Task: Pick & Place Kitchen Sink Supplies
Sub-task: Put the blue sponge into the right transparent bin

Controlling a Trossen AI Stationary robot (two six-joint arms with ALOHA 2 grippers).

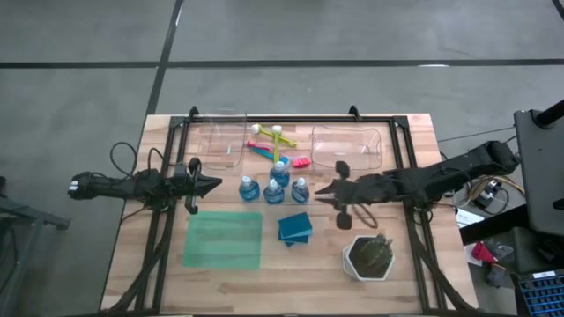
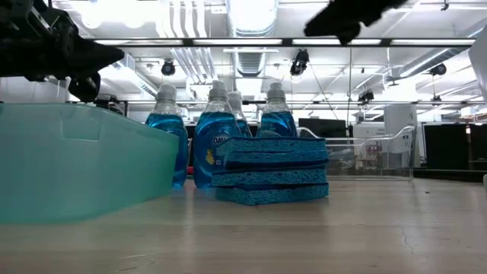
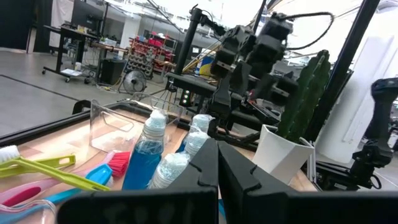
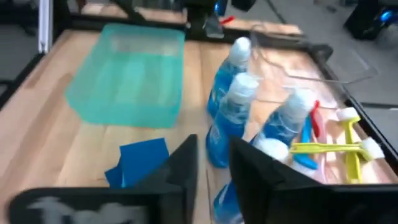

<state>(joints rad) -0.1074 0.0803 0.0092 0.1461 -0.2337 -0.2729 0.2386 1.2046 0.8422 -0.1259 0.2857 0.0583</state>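
At the centre of the tabletop [image 1: 132, 282] you have four bottles [image 1: 249, 188] of blue liquid in a tight cluster, with at least three blue sponges [image 1: 295, 229] stacked at 5 o'clock from them, close by. From the low view one bottle is mostly hidden behind the others, and the sponge stack covers the lower part of the right-hand one. The brushes [image 1: 273, 141] lie at 12 o'clock from the bottles, crossing each other between two clear bins [image 1: 220, 141]; you cannot separate every handle from overhead.

Your left claw [image 1: 214, 185] hovers at 9 o'clock from the bottles, apart from them, fingers pressed together in its wrist view. Your right claw [image 1: 321, 188] hovers at 3 o'clock from them, fingers a narrow gap apart and holding nothing. The green bin [image 1: 224, 239] lies at 7 o'clock, the potted plant [image 1: 369, 255] at 4 o'clock; the green bin's near wall blocks much of the low view's left side.
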